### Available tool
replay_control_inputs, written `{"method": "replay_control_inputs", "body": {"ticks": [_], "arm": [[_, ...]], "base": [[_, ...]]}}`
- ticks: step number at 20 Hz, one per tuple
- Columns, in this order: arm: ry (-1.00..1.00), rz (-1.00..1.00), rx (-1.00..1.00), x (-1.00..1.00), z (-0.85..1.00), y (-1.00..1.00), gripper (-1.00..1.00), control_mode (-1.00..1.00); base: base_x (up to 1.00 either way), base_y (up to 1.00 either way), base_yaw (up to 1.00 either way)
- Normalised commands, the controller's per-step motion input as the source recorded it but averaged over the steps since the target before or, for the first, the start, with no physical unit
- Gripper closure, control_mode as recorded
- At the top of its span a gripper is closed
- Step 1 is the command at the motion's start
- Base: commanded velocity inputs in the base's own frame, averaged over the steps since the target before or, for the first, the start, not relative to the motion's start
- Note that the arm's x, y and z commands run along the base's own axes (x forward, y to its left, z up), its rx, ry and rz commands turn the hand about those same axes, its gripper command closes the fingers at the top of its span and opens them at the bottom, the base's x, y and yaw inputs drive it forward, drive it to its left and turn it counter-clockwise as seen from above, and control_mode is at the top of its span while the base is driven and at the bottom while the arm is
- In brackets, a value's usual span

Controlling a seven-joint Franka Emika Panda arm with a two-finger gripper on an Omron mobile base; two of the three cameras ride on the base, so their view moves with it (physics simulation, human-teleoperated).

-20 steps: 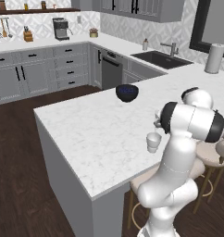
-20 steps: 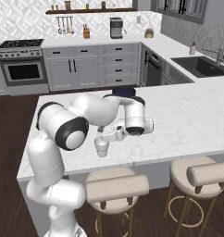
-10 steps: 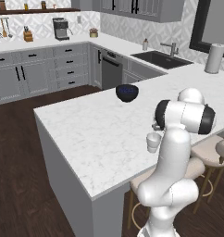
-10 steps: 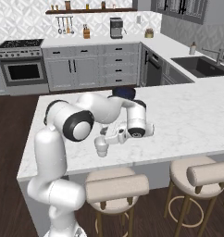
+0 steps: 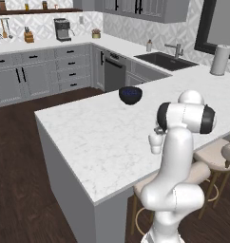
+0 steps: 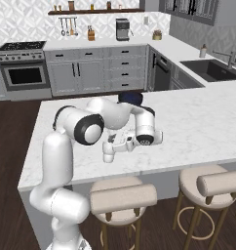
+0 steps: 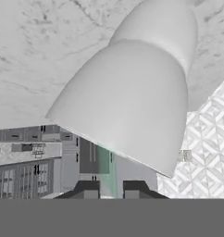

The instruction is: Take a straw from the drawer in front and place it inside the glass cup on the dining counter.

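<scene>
From the left the cup (image 5: 155, 142) stands on the white counter (image 5: 98, 142) just beside the arm, from the right the hand hangs over the cup (image 6: 108, 152), and the hand camera shows the fingers (image 7: 111, 189) narrowly parted, holding a green, see-through straw

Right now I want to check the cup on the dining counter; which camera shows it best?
The hand view: the glass cup on the dining counter shows large and close up. In the left base view the cup is partly covered by the arm. In the right base view the robot's hand partly hides it.
</scene>
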Motion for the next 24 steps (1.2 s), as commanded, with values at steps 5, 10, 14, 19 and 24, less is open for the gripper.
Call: {"method": "replay_control_inputs", "body": {"ticks": [5,10,14,19,24], "arm": [[-0.06,0.0,0.01,-0.2,-0.03,-0.02,1.0,-1.0],[-0.22,0.0,0.0,-0.71,-0.04,0.0,1.0,-1.0],[-0.18,0.0,-0.02,-0.01,-0.28,0.07,1.0,-1.0],[-0.16,0.0,-0.07,0.23,-0.41,0.19,1.0,-1.0],[-0.17,0.0,-0.06,-0.11,-0.38,0.05,1.0,-1.0]], "base": [[0.0,0.0,0.0],[0.0,0.0,0.0],[0.0,0.0,0.0],[0.0,0.0,0.0],[0.0,0.0,0.0]]}}
